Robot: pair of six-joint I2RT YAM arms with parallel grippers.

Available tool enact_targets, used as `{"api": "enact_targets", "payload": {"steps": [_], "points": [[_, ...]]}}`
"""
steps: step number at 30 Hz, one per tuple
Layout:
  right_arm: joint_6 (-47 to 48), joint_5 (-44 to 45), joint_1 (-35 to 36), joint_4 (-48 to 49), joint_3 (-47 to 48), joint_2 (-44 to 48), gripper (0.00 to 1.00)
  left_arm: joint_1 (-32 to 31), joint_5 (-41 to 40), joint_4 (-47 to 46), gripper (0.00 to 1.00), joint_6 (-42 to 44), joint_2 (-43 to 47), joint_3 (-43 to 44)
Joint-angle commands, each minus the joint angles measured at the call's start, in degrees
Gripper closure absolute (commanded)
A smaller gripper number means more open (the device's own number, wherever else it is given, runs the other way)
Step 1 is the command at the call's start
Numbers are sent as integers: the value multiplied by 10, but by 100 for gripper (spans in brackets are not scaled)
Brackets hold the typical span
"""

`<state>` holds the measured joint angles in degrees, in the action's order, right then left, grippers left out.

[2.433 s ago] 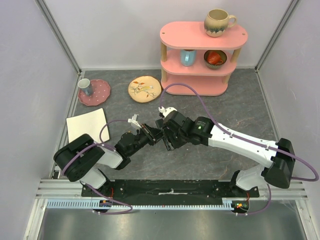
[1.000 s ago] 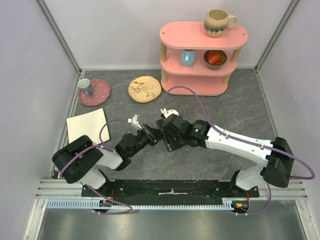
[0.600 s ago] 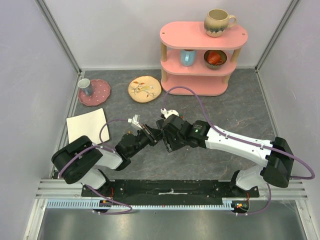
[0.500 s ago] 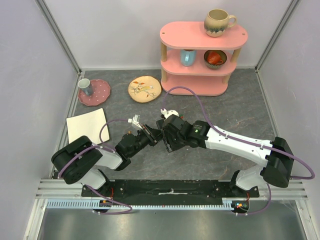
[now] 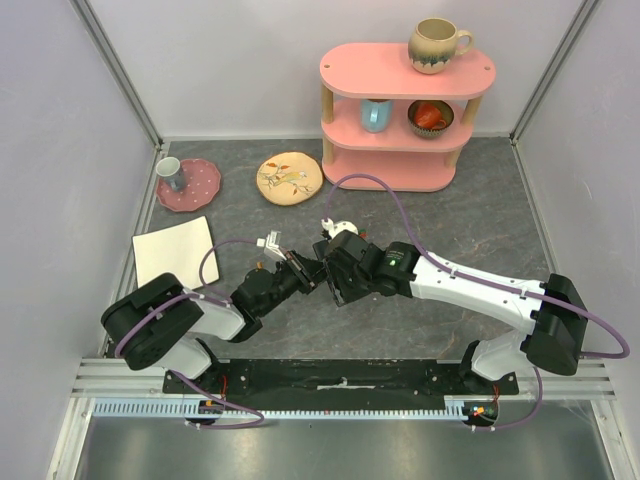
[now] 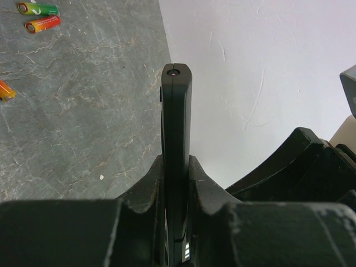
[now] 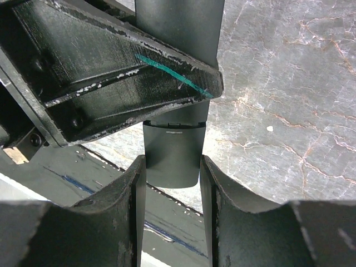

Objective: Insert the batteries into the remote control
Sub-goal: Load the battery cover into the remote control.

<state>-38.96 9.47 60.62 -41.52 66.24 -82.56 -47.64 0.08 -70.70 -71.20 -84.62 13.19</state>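
Matte black plastic: the remote control [image 6: 176, 111] sits edge-on in my left hand [image 6: 177, 178]. That hand's jaws are almost closed, clamped on the remote's two broad faces, and the remote is held clear of the table [image 6: 83, 122].

Its long axis runs across the left hand's fingers. My right hand [image 7: 173, 169] meets one end of the remote from above. Its jaws stand about half open, with a finger [image 7: 136, 183] against each narrow edge of the end section below a cross seam. Both appear to touch, so I judge it a grip across the width.

The batteries [image 6: 43, 24] lie loose on the table, well apart from the remote and off to the left of its tip.

Judgement: the coming move acts along the remote's length, and the right hand is placed for it.
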Motion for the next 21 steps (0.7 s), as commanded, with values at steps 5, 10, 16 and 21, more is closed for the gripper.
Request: {"api": "enact_targets", "payload": {"steps": [5, 10, 16, 21], "points": [[-2, 25, -1, 16, 4, -9, 100, -31, 7, -246, 98, -7, 31, 20], [5, 29, -7, 16, 8, -9, 100, -43, 3, -247, 98, -5, 37, 18], [6, 34, -13, 17, 10, -8, 100, -50, 2, -246, 98, -5, 39, 15], [10, 39, -19, 18, 18, -7, 100, -62, 0, -247, 98, -3, 37, 16]]}}
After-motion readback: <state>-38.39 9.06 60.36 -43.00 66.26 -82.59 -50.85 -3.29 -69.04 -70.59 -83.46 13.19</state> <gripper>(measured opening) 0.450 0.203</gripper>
